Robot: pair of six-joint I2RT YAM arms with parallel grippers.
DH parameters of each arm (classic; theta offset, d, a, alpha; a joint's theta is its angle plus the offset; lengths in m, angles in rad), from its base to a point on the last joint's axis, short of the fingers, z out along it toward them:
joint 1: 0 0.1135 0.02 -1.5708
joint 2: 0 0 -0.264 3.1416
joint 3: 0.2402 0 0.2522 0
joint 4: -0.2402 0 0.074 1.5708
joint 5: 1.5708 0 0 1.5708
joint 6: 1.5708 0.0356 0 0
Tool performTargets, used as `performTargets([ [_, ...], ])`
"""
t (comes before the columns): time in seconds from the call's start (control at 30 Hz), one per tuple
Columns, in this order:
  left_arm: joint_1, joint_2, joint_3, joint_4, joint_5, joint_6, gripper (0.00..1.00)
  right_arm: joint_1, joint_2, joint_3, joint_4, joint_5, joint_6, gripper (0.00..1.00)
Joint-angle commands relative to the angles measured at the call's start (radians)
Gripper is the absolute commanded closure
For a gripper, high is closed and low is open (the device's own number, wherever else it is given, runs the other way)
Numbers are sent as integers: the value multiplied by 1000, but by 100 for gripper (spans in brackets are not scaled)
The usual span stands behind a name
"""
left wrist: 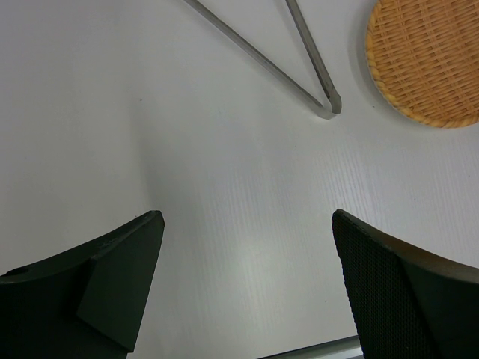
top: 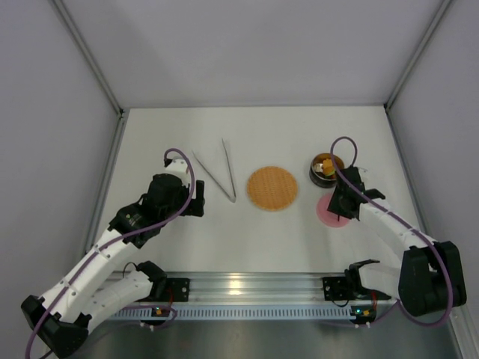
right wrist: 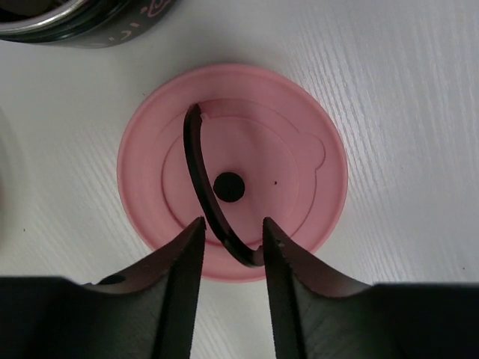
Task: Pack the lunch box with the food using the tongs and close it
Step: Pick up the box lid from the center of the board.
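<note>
Three grey walls (top: 254, 45); tongs (top: 229, 172) on white tabletop (top: 247, 239).

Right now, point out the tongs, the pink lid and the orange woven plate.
tongs (left wrist: 328, 109), left wrist view, joined end.
pink lid (right wrist: 288, 161), right wrist view, flat face beside its handle.
orange woven plate (top: 272, 188), top view, centre.

the lid (right wrist: 299, 127) is plain pink, and its curved handle (right wrist: 196, 168) is black. the lunch box (right wrist: 82, 19) has a dark outer wall with faint pink markings and a shiny steel rim. the food (top: 327, 166) inside shows yellow and orange. the woven plate (left wrist: 430, 56) is orange-tan in a basket weave. the tongs (left wrist: 329, 111) are silver-grey. the tabletop (left wrist: 224, 172) is white with a fine faint grain. the left claw (left wrist: 247, 224) and right claw (right wrist: 233, 232) are black.
</note>
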Motion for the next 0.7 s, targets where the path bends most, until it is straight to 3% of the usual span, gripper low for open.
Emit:
performTargets([
  [0.0,-2,6,-1,28,-9,11,1,-17,-22,-7,77,-32,-27,67],
  [0.13,-2,7,-1,28,-9,9,1,-17,-78,-16,54,-50,-27,87],
  [0.27,-3,9,-1,26,-12,9,1,-17,-122,-7,16,-96,-30,99],
  [0.53,-3,13,1,26,-12,8,1,-3,-245,43,-91,-181,-36,100],
  [0.67,-3,16,-1,26,-14,8,1,2,-294,126,-159,-153,-44,100],
])
